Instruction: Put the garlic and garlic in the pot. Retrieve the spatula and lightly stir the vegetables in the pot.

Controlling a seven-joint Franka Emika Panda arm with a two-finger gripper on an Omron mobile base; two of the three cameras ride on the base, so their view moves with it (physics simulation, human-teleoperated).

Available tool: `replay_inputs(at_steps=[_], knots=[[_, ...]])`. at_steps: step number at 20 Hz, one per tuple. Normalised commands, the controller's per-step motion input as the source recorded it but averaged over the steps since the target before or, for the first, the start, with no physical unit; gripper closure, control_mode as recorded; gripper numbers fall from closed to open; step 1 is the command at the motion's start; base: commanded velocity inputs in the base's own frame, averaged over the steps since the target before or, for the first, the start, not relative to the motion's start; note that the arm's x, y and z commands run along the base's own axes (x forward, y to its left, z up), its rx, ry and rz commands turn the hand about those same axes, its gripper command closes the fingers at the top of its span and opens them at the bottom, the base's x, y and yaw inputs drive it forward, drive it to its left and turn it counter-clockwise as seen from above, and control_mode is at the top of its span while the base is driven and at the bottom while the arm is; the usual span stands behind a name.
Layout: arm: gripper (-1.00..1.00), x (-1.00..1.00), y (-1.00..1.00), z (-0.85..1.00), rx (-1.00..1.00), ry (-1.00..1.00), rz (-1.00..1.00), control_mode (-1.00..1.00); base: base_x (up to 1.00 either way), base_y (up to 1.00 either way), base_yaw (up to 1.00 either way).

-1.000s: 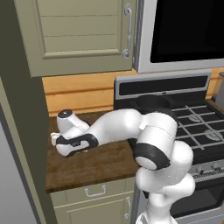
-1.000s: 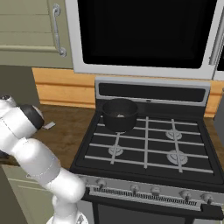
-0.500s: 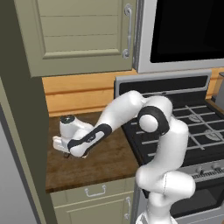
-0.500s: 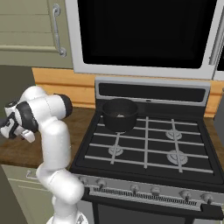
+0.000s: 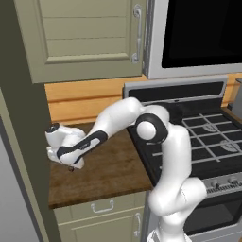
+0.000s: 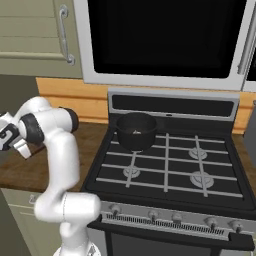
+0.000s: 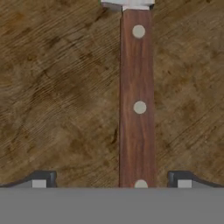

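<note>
Here the gripper (image 7: 111, 181) hangs low over the wooden counter (image 7: 57, 96), jaws spread wide — the spatula (image 7: 137, 105) lies flat between the fingertips (image 7: 41, 179), ungripped. The pot (image 6: 136, 131) sits on the stove's (image 6: 170, 165) rear left burner, well apart.

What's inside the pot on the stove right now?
In the right base view the pot sits on the stove's back-left burner. Small pale specks show just inside it, too small to identify. Its near wall hides the rest of the bottom.
</note>
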Motion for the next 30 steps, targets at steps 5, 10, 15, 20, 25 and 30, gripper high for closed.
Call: replay_inputs(at_steps=[5, 10, 15, 20, 25, 30], knots=[[1.00, -0.14, -0.18, -0.30, 0.00, 0.03, -0.12, -1.00, 0.00, 0.00, 0.00], [1.00, -0.34, -0.75, -0.58, 0.00, 0.00, -0.09, -1.00, 0.00, 0.00, 0.00], [1.00, 0.00, -0.61, -0.43, 0.07, -0.03, -0.01, -1.00, 0.00, 0.00, 0.00], [1.00, -0.08, -0.34, 0.52, 0.11, -0.09, -0.04, -1.00, 0.00, 0.00, 0.00], [1.00, -0.65, -0.19, 1.00, 0.24, -0.08, -0.12, -1.00, 0.00, 0.00, 0.00], [1.00, -0.84, -0.60, 1.00, 0.41, -0.01, -0.18, -1.00, 0.00, 0.00, 0.00]])
